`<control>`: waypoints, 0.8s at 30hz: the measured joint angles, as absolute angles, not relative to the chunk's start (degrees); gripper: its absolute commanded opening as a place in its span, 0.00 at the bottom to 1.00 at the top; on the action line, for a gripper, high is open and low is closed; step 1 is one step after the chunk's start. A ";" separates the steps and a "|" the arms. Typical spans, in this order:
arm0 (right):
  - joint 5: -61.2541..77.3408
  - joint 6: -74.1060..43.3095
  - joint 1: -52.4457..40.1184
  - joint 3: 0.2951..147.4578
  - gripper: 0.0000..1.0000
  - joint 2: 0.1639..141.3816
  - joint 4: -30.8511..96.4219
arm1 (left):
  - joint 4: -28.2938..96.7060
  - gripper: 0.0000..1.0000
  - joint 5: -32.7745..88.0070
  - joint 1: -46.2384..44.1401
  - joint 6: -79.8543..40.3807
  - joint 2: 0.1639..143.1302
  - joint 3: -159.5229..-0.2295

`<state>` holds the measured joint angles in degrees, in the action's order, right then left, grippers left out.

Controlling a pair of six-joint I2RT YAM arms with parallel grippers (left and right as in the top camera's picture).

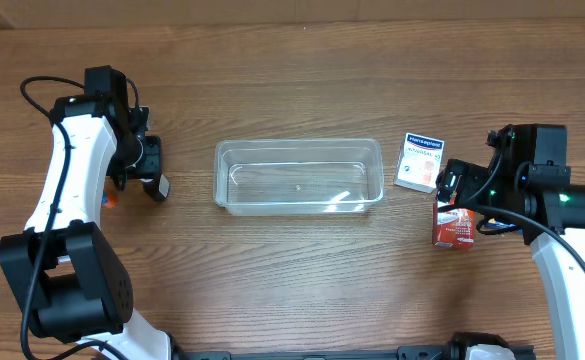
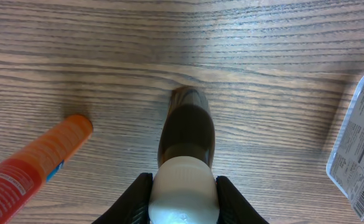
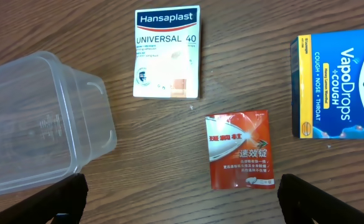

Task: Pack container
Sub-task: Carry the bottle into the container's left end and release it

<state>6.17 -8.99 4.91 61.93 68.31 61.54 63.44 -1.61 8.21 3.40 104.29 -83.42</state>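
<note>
The left gripper (image 2: 183, 188) is clamping the white cap of a dark brown bottle (image 2: 188, 134), well left of the clear rectangular plastic container (image 1: 298, 180). It is probably best carrying the bottle above the rim before releasing. The right gripper (image 3: 183, 194) is hanging wide open over a red foil sachet (image 3: 241, 149).

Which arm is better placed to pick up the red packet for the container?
Right: the right claw hangs open over the red packet; the left claw, beyond the container, grips a bottle.

You're at a robotics lab bench: a brown wood-grain tabletop (image 1: 292, 290) carries two white-and-black robot arms (image 1: 67, 170) trailing loose black cables (image 1: 32, 83), with pharmacy goods laid out, like the white Hansaplast plaster box (image 3: 167, 53).
</note>
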 measured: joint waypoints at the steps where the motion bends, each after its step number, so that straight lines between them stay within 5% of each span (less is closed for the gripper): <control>1: 6.17 -8.97 4.89 61.93 1.00 68.31 61.54 | 63.51 0.04 -1.58 8.21 3.40 104.29 -83.44; 7: 6.17 -8.97 4.89 61.93 1.00 68.31 61.52 | 76.58 0.04 -1.13 6.15 0.97 104.90 -94.65; 12: 6.20 -8.99 4.89 61.95 1.00 68.31 61.47 | 83.22 0.04 -0.69 -6.20 -5.10 102.06 -110.91; 24: 6.68 -8.99 4.89 61.95 1.00 68.31 61.56 | 73.41 0.04 -0.23 -15.40 -14.11 101.80 -99.24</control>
<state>6.68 -8.99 4.89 61.95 68.31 61.56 73.41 -0.23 -15.40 -14.11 101.80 -99.24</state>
